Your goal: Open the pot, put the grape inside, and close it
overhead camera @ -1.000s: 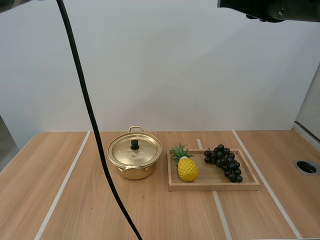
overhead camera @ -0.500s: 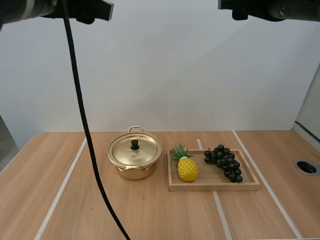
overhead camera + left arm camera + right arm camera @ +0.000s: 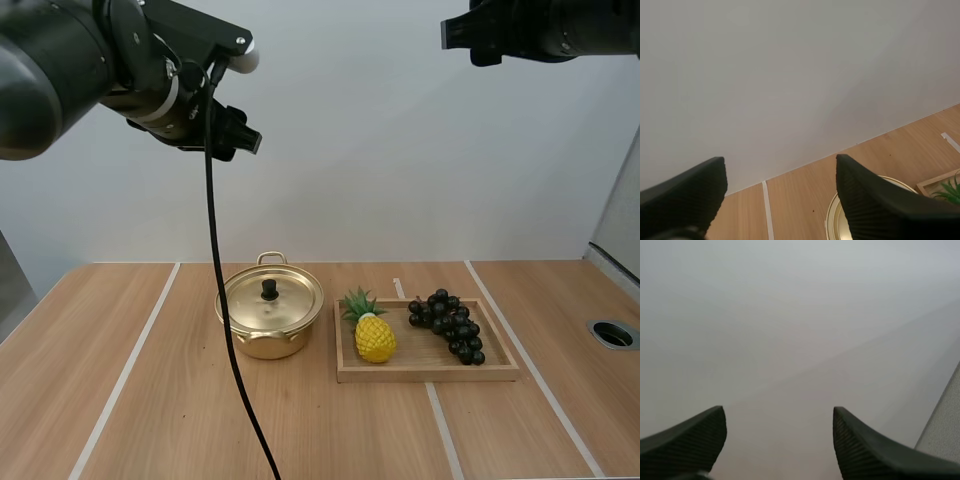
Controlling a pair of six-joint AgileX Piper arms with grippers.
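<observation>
The bunch of grapes (image 3: 447, 326) lies at the right end of the wooden tray (image 3: 430, 373), with a pineapple (image 3: 374, 336) at the tray's left end. Both are well below the grippers. The lidded pot (image 3: 270, 312) stands just left of the tray on the worktop (image 3: 150, 400). The left gripper (image 3: 779, 167) and right gripper (image 3: 777, 415) each have their fingers spread apart, holding nothing.

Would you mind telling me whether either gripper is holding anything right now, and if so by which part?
Nothing is held: the left gripper and the right gripper both stand open and empty.
</observation>
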